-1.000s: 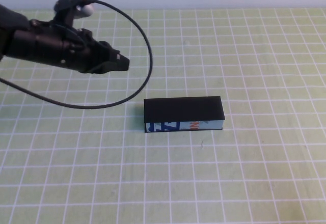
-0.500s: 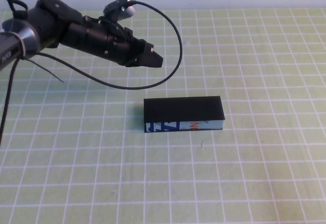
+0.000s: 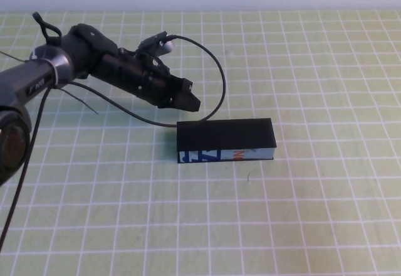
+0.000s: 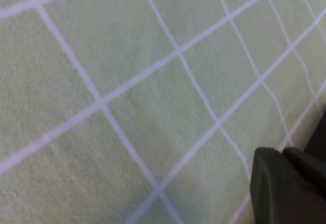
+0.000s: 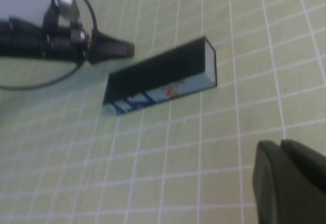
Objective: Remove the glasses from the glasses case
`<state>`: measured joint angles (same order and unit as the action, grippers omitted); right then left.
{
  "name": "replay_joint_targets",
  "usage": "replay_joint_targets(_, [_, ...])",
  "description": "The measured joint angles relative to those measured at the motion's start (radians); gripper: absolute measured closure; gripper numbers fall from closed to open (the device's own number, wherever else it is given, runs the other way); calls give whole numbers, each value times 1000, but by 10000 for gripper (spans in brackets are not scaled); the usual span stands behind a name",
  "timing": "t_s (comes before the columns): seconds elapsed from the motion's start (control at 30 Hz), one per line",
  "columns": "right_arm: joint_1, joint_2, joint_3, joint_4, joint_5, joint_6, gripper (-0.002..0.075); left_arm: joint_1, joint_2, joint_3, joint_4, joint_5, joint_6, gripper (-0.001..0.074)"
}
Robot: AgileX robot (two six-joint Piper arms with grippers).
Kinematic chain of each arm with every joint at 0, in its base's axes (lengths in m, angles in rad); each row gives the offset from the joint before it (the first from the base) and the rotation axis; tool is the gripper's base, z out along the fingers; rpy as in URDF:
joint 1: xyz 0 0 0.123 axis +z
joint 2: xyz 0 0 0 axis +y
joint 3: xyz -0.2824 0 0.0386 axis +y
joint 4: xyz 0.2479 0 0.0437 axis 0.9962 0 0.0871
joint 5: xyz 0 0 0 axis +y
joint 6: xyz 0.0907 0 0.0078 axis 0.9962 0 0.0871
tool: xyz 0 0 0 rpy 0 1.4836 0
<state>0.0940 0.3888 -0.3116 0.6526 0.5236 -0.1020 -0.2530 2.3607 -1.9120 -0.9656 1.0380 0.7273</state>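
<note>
The glasses case lies closed near the middle of the green grid mat, white printed strip facing me. It also shows in the right wrist view. The glasses are hidden. My left gripper is shut and empty, low over the mat just behind the case's left end. In its own wrist view the fingers are pressed together over bare mat. It also shows in the right wrist view. My right gripper is shut and empty, held well in front of the case and outside the high view.
The green grid mat covers the whole table. The left arm's black cable loops over the mat behind the case. A pale wall runs along the far edge.
My left arm has swung right and down, from a little left of and behind the case to just behind the case's left end. The case has not moved.
</note>
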Motion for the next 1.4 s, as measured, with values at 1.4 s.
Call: replay_joint_targets(1.4, [514,1365,-967,-548,42,-759,524,-8,31,-1,40,-26,-24,739])
